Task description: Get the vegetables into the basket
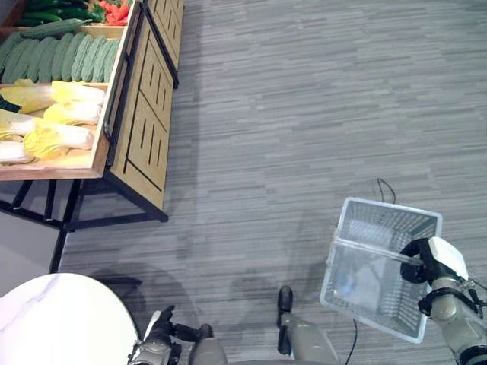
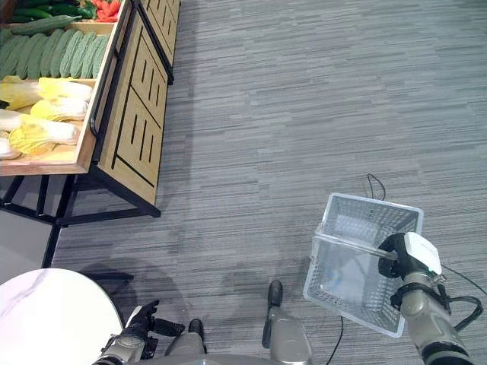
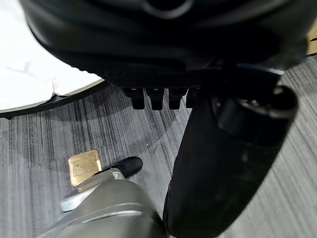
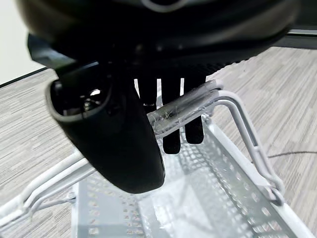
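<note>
- wooden produce stand point(image 1: 141, 114) runs off the top and left edges; its far bins are cut short
- napa cabbages point(image 1: 57, 125) partly cropped at the left edge, count unclear
- green cucumbers point(image 1: 53, 14) and red vegetables point(image 1: 114, 11) at the top edge only show as slivers, the red kind can't be told
- round white table point(image 1: 57, 319) cut off by the bottom left corner
- left hand point(image 1: 156, 334) low at the bottom edge, too small there to read; in its wrist view the fingers point(image 3: 153, 96) show only as stubs under the palm
- white basket point(image 2: 335, 285) floor blurred through the mesh, contents can't be told
- right hand point(image 4: 168, 99) fingers hook over the basket's handle point(image 4: 185, 106), tips hidden behind it
</note>
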